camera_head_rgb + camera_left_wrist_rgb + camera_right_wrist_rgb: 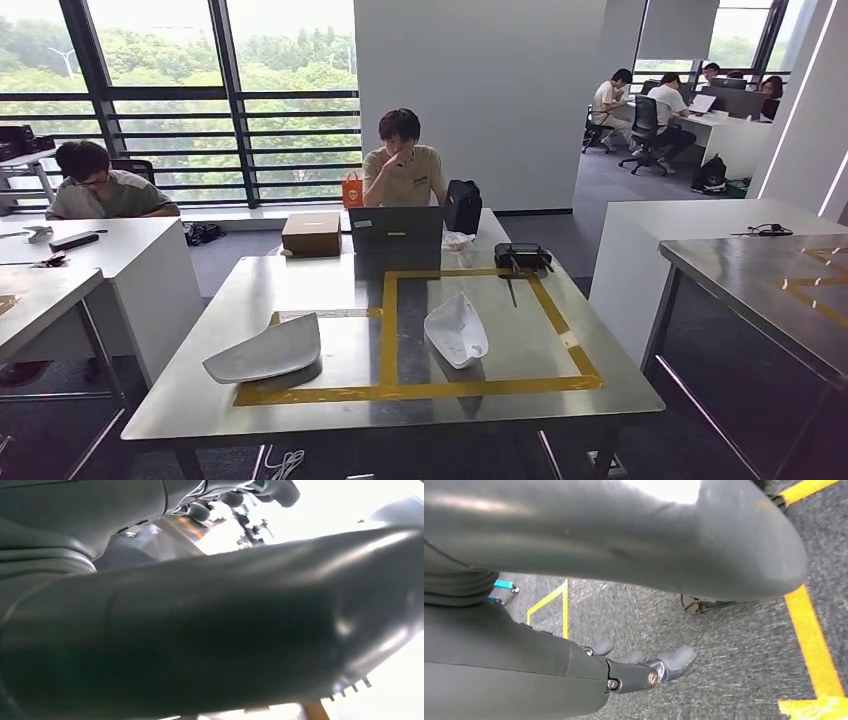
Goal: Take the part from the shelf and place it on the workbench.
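The counter point(300, 400) has bare steel along its near edge and in the right half of the yellow tape outline point(400, 390). Two white shells take room: one point(265, 350) at the near left, one point(457, 330) mid-counter. A laptop point(395, 230), a cardboard box point(311, 233) and a black device point(522, 257) crowd the far side.

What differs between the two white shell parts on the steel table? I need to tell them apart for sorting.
The left part lies dome-up, long and low, across the left edge of the yellow tape outline. The right part lies hollow-side up, looks shorter, and sits inside the outline. Both are white curved shells on the workbench.
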Robot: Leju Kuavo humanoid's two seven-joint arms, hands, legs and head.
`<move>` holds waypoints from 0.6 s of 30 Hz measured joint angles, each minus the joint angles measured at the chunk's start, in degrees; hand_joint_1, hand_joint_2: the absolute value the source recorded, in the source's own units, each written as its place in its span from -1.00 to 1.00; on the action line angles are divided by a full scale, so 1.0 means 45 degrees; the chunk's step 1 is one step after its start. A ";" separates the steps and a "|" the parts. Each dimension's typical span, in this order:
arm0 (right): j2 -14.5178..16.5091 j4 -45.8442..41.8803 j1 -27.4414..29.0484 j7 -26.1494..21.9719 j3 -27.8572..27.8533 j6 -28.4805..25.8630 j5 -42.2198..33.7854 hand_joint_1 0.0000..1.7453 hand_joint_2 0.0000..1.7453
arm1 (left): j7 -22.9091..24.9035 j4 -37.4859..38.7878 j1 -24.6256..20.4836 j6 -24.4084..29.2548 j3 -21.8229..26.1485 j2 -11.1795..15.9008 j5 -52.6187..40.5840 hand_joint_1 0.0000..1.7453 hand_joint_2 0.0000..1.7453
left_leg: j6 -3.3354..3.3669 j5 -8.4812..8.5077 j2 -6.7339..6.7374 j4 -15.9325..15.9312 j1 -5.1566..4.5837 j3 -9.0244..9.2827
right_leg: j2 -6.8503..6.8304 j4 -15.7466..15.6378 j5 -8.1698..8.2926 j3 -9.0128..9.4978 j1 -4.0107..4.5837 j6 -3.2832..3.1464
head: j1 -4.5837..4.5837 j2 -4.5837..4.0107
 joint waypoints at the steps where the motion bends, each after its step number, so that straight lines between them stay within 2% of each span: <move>1: -0.0038 -0.0001 0.0002 -0.0007 0.0001 0.0028 0.0050 -1.00 -1.00 | 0.0048 -0.0198 0.0426 -0.0169 0.0465 -0.0062 0.0108 -1.00 -1.00 | -0.0068 0.0095 0.0021 -0.0019 0.0015 0.0000 | 0.0005 -0.0494 -0.0153 0.0297 0.0038 -0.0086 | -0.0004 0.0000; 3: -0.0084 0.0000 0.0006 -0.0032 0.0004 0.0068 0.0137 -1.00 -1.00 | 0.0031 -0.0100 0.1089 -0.0469 0.1239 -0.0266 0.0056 -1.00 -1.00 | -0.0235 0.0304 0.0010 -0.0144 0.0048 0.0007 | -0.0016 -0.0736 -0.0027 0.0305 0.0062 -0.0236 | -0.0012 0.0000; 4: -0.0103 0.0000 -0.0007 -0.0063 0.0004 0.0075 0.0171 -1.00 -1.00 | -0.0050 0.0234 0.1323 -0.0559 0.1573 -0.0394 -0.0064 -1.00 -1.00 | -0.0318 0.0259 -0.0046 -0.0139 0.0069 -0.0032 | -0.0049 -0.0831 0.0117 0.0244 0.0043 -0.0322 | -0.0009 0.0000; 5: -0.0124 0.0000 -0.0029 -0.0109 0.0004 0.0078 0.0202 -1.00 -1.00 | -0.0185 0.0801 0.1474 -0.0586 0.1889 -0.0514 -0.0196 -1.00 -1.00 | -0.0401 -0.0018 -0.0112 0.0001 0.0082 -0.0123 | -0.0089 -0.0916 0.0307 0.0148 0.0017 -0.0410 | -0.0016 0.0000; 6: -0.0136 0.0000 -0.0054 -0.0159 0.0004 0.0078 0.0232 -1.00 -1.00 | -0.0341 0.1532 0.1553 -0.0582 0.2196 -0.0626 -0.0319 -1.00 -1.00 | -0.0481 -0.0529 -0.0176 0.0365 0.0099 -0.0255 | -0.0125 -0.0986 0.0510 0.0016 -0.0017 -0.0473 | -0.0022 0.0000; 8: -0.0152 0.0000 -0.0095 -0.0233 0.0004 0.0086 0.0300 -1.00 -1.00 | -0.0408 0.3379 0.1574 -0.0727 0.2790 -0.0863 -0.0350 -1.00 -1.00 | -0.0624 -0.1853 -0.0243 0.1750 0.0156 -0.0562 | -0.0154 -0.1005 0.0855 -0.0369 -0.0032 -0.0528 | -0.0037 0.0000; 9: -0.0155 0.0000 -0.0100 -0.0237 0.0004 0.0094 0.0334 -1.00 -1.00 | -0.0256 0.4333 0.1578 -0.0899 0.3073 -0.1000 -0.0290 -1.00 -1.00 | -0.0684 -0.2225 -0.0244 0.2520 0.0183 -0.0651 | -0.0155 -0.0987 0.1023 -0.0594 -0.0039 -0.0515 | -0.0037 0.0000; 10: -0.0157 0.0000 -0.0102 -0.0225 0.0005 0.0100 0.0369 -1.00 -1.00 | 0.0061 0.5290 0.1598 -0.1130 0.3346 -0.1156 -0.0201 -1.00 -1.00 | -0.0729 -0.2265 -0.0244 0.3089 0.0209 -0.0632 | -0.0159 -0.0951 0.1189 -0.0823 -0.0048 -0.0490 | -0.0040 0.0000; 11: -0.0159 0.0000 -0.0105 -0.0202 0.0007 0.0103 0.0409 -1.00 -1.00 | 0.0491 0.6141 0.1637 -0.1374 0.3584 -0.1306 -0.0129 -1.00 -1.00 | -0.0762 -0.2017 -0.0244 0.3309 0.0236 -0.0449 | -0.0166 -0.0894 0.1340 -0.1058 -0.0064 -0.0452 | -0.0040 0.0000; 12: -0.0163 0.0000 -0.0116 -0.0170 0.0011 0.0109 0.0446 -1.00 -1.00 | 0.0977 0.6903 0.1698 -0.1624 0.3794 -0.1457 -0.0038 -1.00 -1.00 | -0.0784 -0.1640 -0.0243 0.3114 0.0268 -0.0064 | -0.0174 -0.0815 0.1472 -0.1291 -0.0086 -0.0402 | -0.0043 0.0000; 13: -0.0169 0.0000 -0.0138 -0.0141 0.0016 0.0121 0.0485 -1.00 -1.00 | 0.1564 0.7568 0.1765 -0.1964 0.3991 -0.1603 0.0116 -1.00 -1.00 | -0.0805 -0.1388 -0.0242 0.2517 0.0307 0.0525 | -0.0182 -0.0716 0.1588 -0.1510 -0.0104 -0.0341 | -0.0047 0.0000; 14: -0.0187 -0.0002 -0.0167 -0.0112 0.0021 0.0141 0.0520 -1.00 -1.00 | 0.2225 0.8141 0.1828 -0.2408 0.4196 -0.1749 0.0331 -1.00 -1.00 | -0.0817 -0.1452 -0.0244 0.1609 0.0307 0.1231 | -0.0184 -0.0599 0.1688 -0.1713 -0.0109 -0.0259 | -0.0058 0.0000; 15: -0.0211 -0.0005 -0.0194 -0.0078 0.0025 0.0180 0.0555 -1.00 -1.00 | 0.2967 0.8674 0.1913 -0.2937 0.4423 -0.1917 0.0547 -1.00 -1.00 | -0.0756 -0.1654 -0.0258 0.0820 0.0288 0.1757 | -0.0189 -0.0512 0.1781 -0.1849 -0.0106 -0.0163 | -0.0057 0.0000; 16: -0.0242 -0.0007 -0.0217 -0.0034 0.0029 0.0224 0.0583 -1.00 -1.00 | 0.3841 0.9158 0.2024 -0.3405 0.4647 -0.2080 0.0631 -1.00 -1.00 | -0.0660 -0.1913 -0.0263 0.0234 0.0254 0.2108 | -0.0194 -0.0457 0.1873 -0.1926 -0.0095 -0.0063 | -0.0058 0.0000; 17: -0.0281 -0.0010 -0.0232 0.0028 0.0031 0.0260 0.0600 -1.00 -1.00 | 0.4844 0.9588 0.2165 -0.3728 0.4815 -0.2257 0.0514 -1.00 -1.00 | -0.0525 -0.2087 -0.0266 -0.0063 0.0193 0.2224 | -0.0196 -0.0452 0.1971 -0.1953 -0.0098 0.0038 | -0.0059 0.0000; 18: -0.0323 -0.0008 -0.0224 0.0104 0.0033 0.0286 0.0596 -1.00 -1.00 | 0.5872 0.9974 0.2333 -0.3878 0.4902 -0.2432 0.0211 -1.00 -1.00 | -0.0349 -0.2035 -0.0256 -0.0058 0.0167 0.2123 | -0.0201 -0.0494 0.2084 -0.1956 -0.0117 0.0136 | -0.0048 0.0000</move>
